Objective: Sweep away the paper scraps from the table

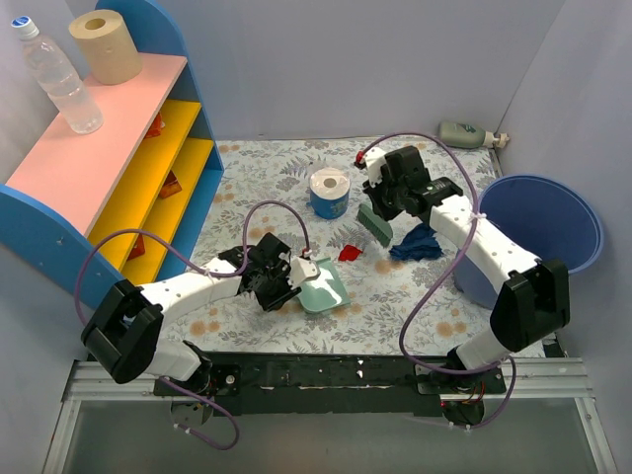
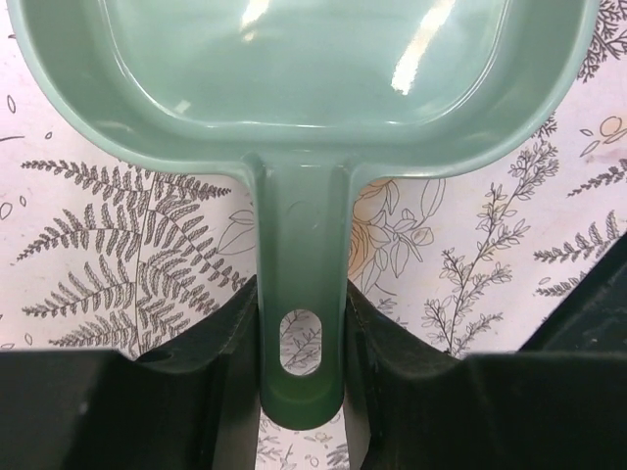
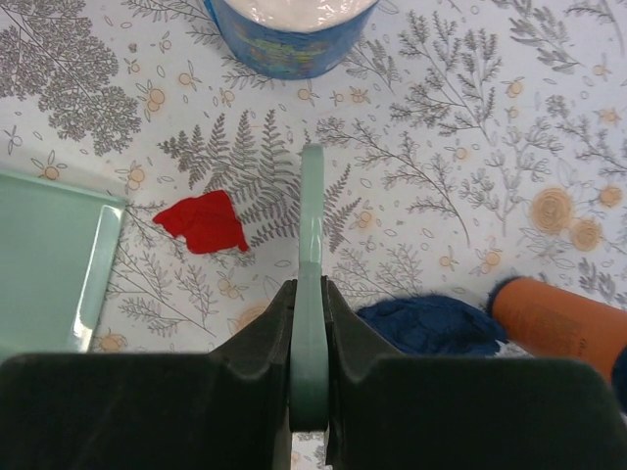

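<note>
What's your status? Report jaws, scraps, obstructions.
Left jaws shut on dustpan handle. Right jaws shut on brush. Red scrap between dustpan and brush; dark blue scrap beside brush. Nothing blocking; tissue roll sits beyond.

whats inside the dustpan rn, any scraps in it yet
Nothing shows inside the dustpan: the left wrist view gives bare glossy green floor. Its front lip is out of that view, and from above the left gripper covers its rear. A red scrap lies outside it.

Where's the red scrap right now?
The red scrap lies near the middle of the top view, just right of the dustpan, left of the blue wad and below the tissue roll in that view.
</note>
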Robot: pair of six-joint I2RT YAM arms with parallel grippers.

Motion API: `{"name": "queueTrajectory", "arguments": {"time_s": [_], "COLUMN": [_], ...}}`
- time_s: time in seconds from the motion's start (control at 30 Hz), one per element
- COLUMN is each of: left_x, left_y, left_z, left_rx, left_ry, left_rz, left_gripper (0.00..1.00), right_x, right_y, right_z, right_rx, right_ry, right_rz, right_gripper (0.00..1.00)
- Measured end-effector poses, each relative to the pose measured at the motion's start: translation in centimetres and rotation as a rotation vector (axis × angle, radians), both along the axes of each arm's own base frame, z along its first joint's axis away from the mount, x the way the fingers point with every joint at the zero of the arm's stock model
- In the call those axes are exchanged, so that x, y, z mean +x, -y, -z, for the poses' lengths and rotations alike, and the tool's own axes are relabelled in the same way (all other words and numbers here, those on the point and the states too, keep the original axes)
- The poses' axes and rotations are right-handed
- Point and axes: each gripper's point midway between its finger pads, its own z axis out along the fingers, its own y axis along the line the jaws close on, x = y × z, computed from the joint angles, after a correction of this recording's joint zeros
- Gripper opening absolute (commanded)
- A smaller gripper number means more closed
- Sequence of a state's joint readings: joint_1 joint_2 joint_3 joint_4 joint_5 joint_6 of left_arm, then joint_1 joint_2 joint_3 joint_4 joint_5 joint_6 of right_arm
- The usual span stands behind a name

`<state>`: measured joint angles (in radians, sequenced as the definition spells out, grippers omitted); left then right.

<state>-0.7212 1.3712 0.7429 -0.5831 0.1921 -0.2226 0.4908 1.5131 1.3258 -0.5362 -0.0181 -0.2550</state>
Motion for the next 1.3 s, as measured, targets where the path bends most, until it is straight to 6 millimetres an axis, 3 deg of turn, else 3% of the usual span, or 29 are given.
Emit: {"name": "queueTrajectory", "arguments": {"time_s": [0.17, 0.4, 0.63, 0.93, 1.07, 1.3], "left_x": [-0.3, -1.3, -0.6, 0.6, 1.0, 1.2], "left_y": [-0.7, -2.5, -2.2, -1.2, -0.8, -0.5], "left_z": [-0.7, -0.5, -0.8, 0.2, 0.1, 0.0], "left_rx": [0.037, 0.107, 0.122, 0.142, 0.132, 0.122], "left_ry": [-0.026, -0.076, -0.078, -0.099, -0.089, -0.085], "left_rz": [-0.027, -0.078, -0.09, -0.093, -0.093, -0.091], "left_gripper": [0.0, 0.0, 0.0, 0.0, 0.0, 0.0], "right_x": [-0.1, -0.7, -2.6, -6.2, -6.7, -5.5], "right_y": [-1.6, -3.2, -5.6, -10.1, -9.4, -5.4], "right_z": [1.8, 2.0, 4.4, 3.2, 1.6, -3.2], "right_rx": [0.026, 0.016, -0.014, 0.138, 0.14, 0.072], "right_ry": [-0.058, -0.05, -0.081, -0.189, -0.166, 0.038], "right_rz": [0.017, 0.009, -0.061, -0.211, -0.219, -0.19], "right_gripper": [0.01, 0.01, 0.01, 0.01, 0.01, 0.01]}}
